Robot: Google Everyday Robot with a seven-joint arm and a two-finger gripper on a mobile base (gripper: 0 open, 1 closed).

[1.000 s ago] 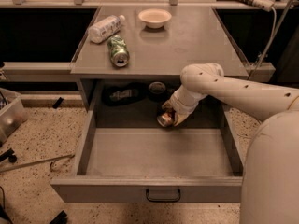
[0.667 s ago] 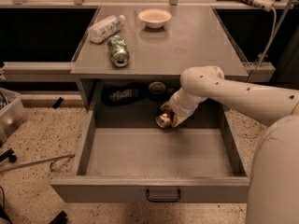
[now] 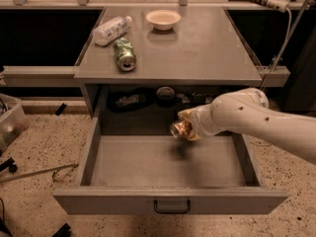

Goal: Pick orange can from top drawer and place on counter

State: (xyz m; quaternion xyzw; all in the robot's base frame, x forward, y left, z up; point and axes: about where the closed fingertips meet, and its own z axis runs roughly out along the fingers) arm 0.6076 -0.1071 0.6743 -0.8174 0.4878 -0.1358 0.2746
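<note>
My gripper (image 3: 189, 128) hung over the open top drawer (image 3: 148, 164), back right, fingers clenched on the orange can (image 3: 179, 129). The can was off the drawer floor, tipped on its side. As I judged it: pull out from under the table (image 3: 207, 53) edge first, then lift, keep the grip firm, and aim for the bare right side, away from the green can (image 3: 124, 54) and bowl (image 3: 163, 19).

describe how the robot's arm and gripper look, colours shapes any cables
The arm is a thick, smooth cream-white shell, rounded like a tube, bulging at a joint that carries a few small dark dots. No cables or markings show. The gripper, at its tip above the open top drawer and closed around the orange can, looks pale tan; little of it shows.
</note>
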